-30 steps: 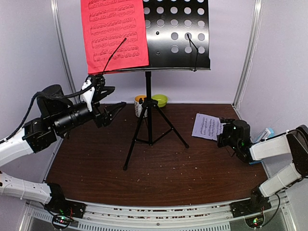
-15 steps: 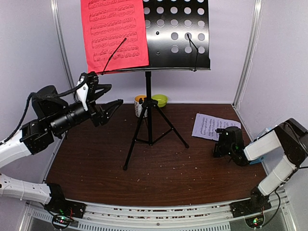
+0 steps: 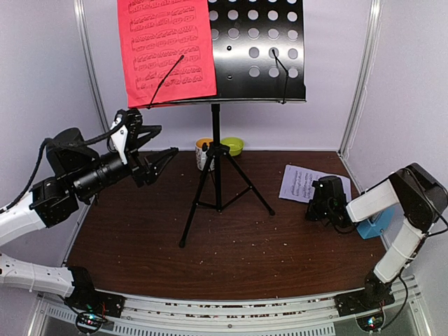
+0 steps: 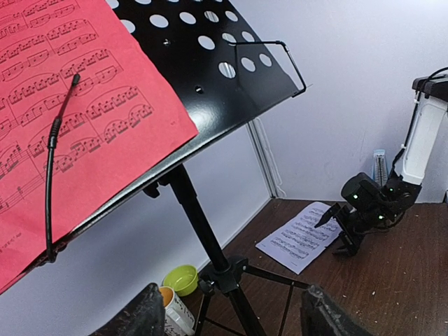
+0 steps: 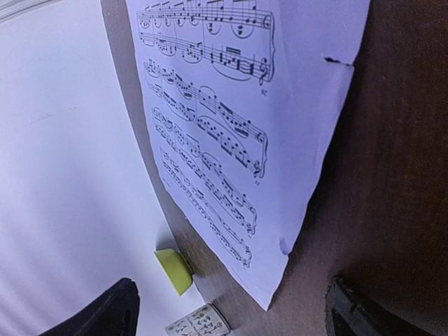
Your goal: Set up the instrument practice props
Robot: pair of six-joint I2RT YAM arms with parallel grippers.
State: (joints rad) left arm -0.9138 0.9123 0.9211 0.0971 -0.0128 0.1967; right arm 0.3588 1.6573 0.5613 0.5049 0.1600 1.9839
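One black folding tripod music stand (image 3: pixel 255 49) with a perforated metal desk stands at the centre of the top view, its three legs spread on the dark brown wooden table (image 3: pixel 140 238) and its desk filling the upper middle of the frame. There are two sheet-music pages: the red page (image 3: pixel 166 49) rests on the left half of the desk with one of the stand's two black wire holders (image 3: pixel 164 80) lying across it, and the pale lilac-white page (image 3: pixel 302 183) lies flat on the table at centre right, close beside the foot of the stand's right leg. The one light-blue pyramid metronome (image 3: pixel 371 227) sits at the right edge of the table, largely hidden behind the right arm. The right gripper (image 3: pixel 313 206) hangs low at the near edge of the lilac-white page, jaws spread wide with nothing between them. The left gripper (image 3: pixel 169 138) is raised at middle left, below the red page and clear of it, jaws parted and empty. Two containers stand behind the tripod's legs at the back wall, just beside each other: one white-and-orange mug (image 3: pixel 203 152) and one small green bowl (image 3: pixel 233 145); what either holds cannot be told
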